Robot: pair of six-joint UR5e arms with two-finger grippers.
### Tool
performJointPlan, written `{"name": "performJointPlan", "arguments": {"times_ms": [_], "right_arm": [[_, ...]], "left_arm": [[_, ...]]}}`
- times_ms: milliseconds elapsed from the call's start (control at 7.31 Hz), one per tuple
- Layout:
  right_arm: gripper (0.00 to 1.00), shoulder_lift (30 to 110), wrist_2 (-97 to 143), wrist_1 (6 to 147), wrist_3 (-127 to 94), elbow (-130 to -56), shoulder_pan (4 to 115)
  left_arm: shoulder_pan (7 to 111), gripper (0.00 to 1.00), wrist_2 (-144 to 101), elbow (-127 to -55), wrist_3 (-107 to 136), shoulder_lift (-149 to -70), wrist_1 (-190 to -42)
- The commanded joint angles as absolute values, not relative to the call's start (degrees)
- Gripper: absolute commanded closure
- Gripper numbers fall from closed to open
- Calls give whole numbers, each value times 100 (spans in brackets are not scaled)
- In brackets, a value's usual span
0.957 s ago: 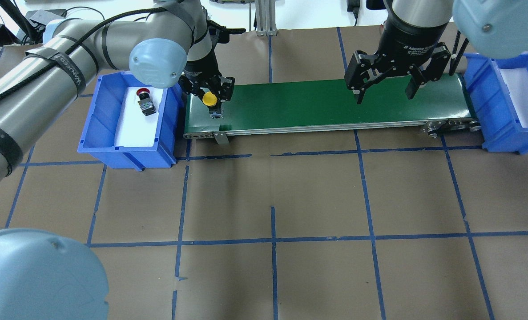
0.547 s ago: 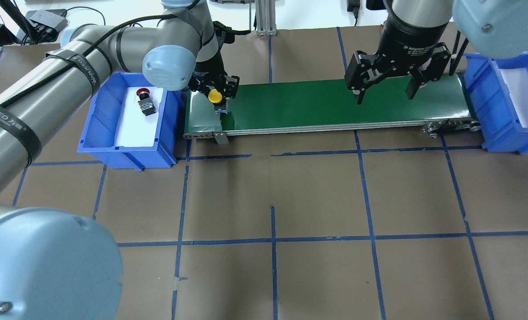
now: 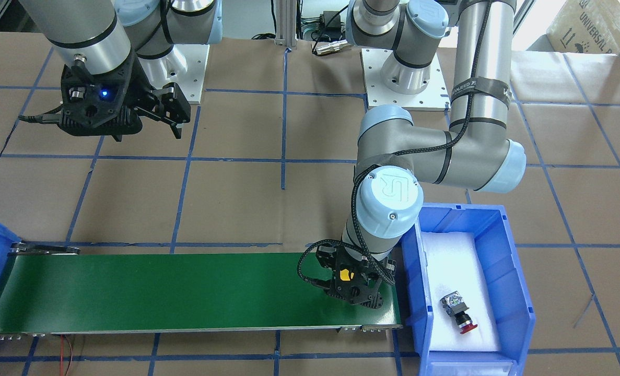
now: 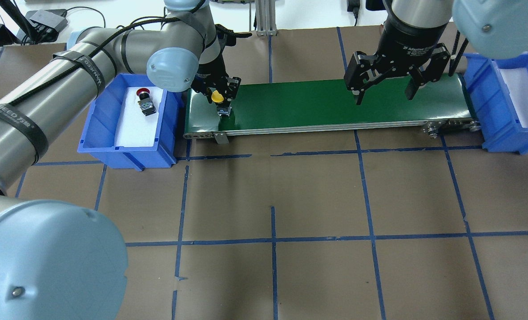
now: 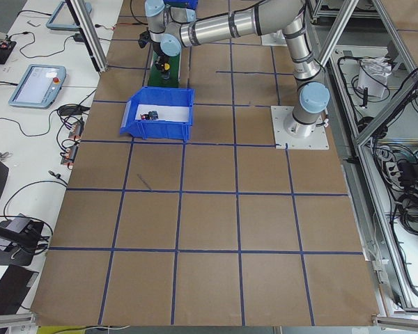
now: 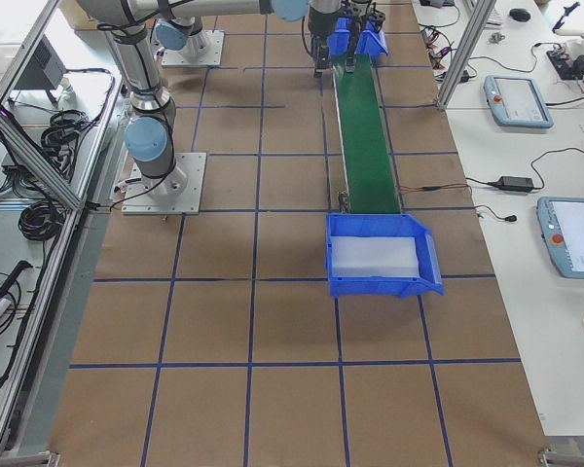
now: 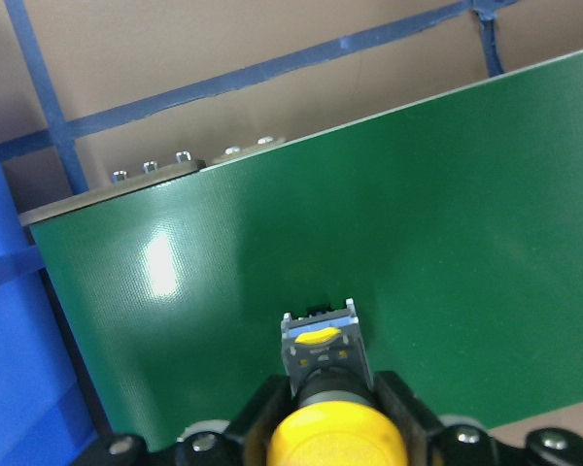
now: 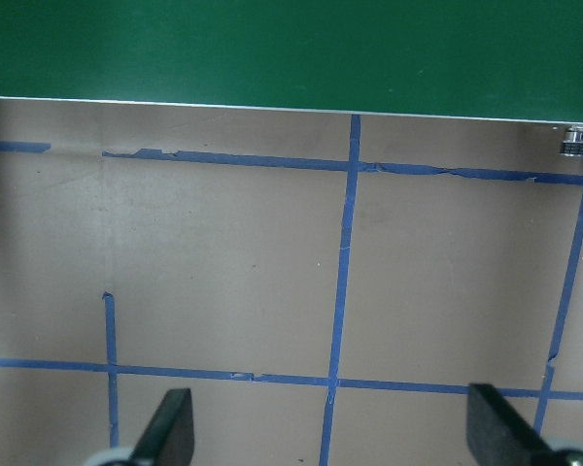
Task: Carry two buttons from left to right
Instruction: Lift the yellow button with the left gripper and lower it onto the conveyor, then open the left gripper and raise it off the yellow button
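Observation:
My left gripper (image 4: 220, 100) is opening around the yellow button (image 4: 217, 96) low over the left end of the green conveyor belt (image 4: 326, 104). The left wrist view shows the yellow cap (image 7: 336, 439) between the fingers, with its body pointing at the belt (image 7: 418, 194). I cannot tell if it touches the belt. The red button (image 4: 144, 101) lies on its side on white foam in the left blue bin (image 4: 90, 129); it also shows in the front view (image 3: 458, 312). My right gripper (image 4: 384, 95) is open and empty above the table in front of the belt.
A second blue bin (image 4: 490, 111) with white foam stands at the belt's right end. The brown table top with blue tape lines (image 4: 272, 240) lies in front of the belt. The belt's roller hardware (image 4: 450, 127) sticks out at the right front corner.
My left gripper has moved a little to the right, further over the belt, with the yellow button in it. The right arm and the red button have not moved.

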State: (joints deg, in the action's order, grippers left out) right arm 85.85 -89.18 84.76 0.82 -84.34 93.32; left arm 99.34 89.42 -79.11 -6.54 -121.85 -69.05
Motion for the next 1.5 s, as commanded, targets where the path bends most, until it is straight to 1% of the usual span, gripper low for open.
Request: {"name": "performJointPlan", "arguments": {"times_ms": [0, 410, 821, 1094, 1368], "right_arm": [[0, 8596, -8921, 8464, 79, -8437, 9334], [0, 8569, -8921, 8455, 79, -8437, 9325], [0, 8578, -8921, 8446, 70, -8437, 9325], [0, 8569, -8912, 8446, 70, -8437, 9325], [0, 8578, -8912, 8446, 70, -8437, 9325]], "left_arm": [[9932, 0, 8930, -7901, -650, -12077, -6943], [9766, 0, 8886, -7901, -685, -11463, -7459], [9300, 0, 8903, -7928, -712, -10822, -8521], [8932, 0, 8921, -8033, -965, -10627, -8613], [8501, 0, 8895, -8033, -2032, -10757, -8613]]}}
